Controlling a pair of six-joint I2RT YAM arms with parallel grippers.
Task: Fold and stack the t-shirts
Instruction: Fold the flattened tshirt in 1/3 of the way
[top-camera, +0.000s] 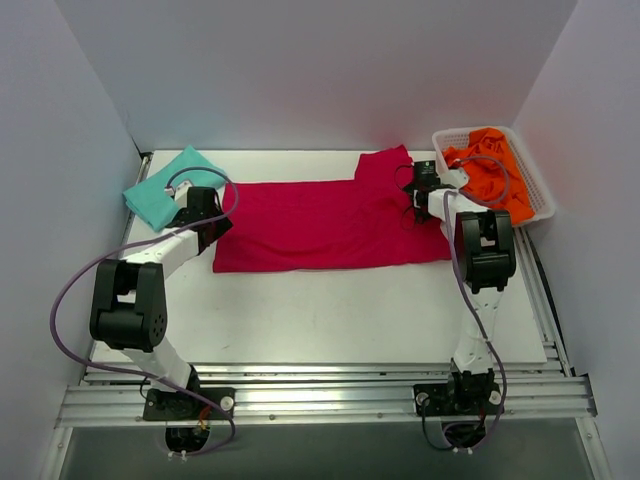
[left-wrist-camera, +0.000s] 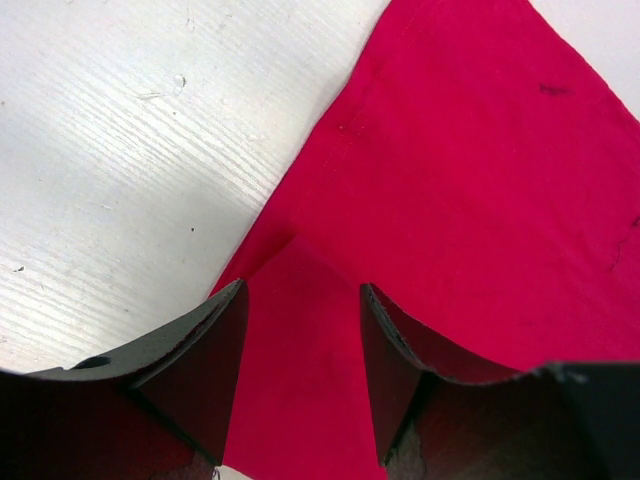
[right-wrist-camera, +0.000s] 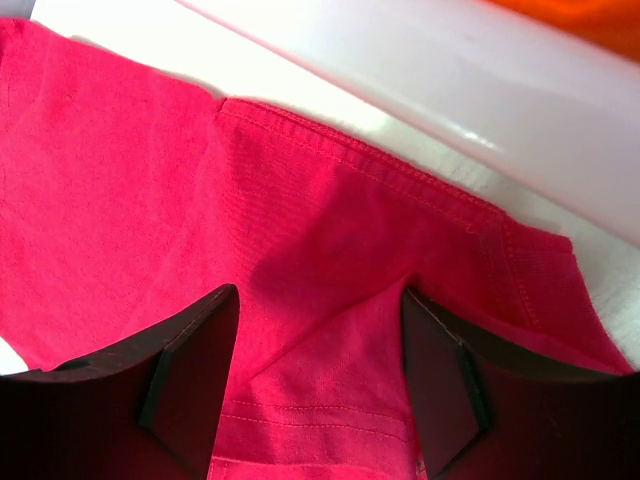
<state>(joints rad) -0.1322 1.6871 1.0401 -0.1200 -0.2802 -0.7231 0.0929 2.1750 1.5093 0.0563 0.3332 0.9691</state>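
- The red shirt (top-camera: 320, 225) lies spread flat across the middle of the overhead frame. Its long side runs left to right, and one sleeve (top-camera: 385, 165) pokes up toward the top edge.
- From where I stand it looks like thin, limp cotton: light and without any stiffness. I'd expect it to sag and drag if one end goes up alone, so both ends want lifting together.
- It seems neither slippery nor fragile, though a shallow pinch may catch only the top layer.
- The best holds, to my eye, are the stitched hems and outer edges, where the cloth is doubled and gives fingers something to bite.
- The left gripper (left-wrist-camera: 302, 310) sits at the shirt's left edge. Its jaws stand moderately apart over a small ridge of red cloth, not clamped on it.
- The right gripper (right-wrist-camera: 320, 330) is at the upper right end of the shirt, close to the sleeve hem (right-wrist-camera: 380, 165). Its jaws are wider apart, with cloth bulging between them and nothing gripped.
- A folded teal shirt (top-camera: 160, 190) rests at the upper left, close to the left gripper.
- Orange shirts (top-camera: 495, 175) are heaped in a white basket (top-camera: 540, 200) at the upper right, just beside the right gripper.
- A white table (top-camera: 330, 320) lies under it all.
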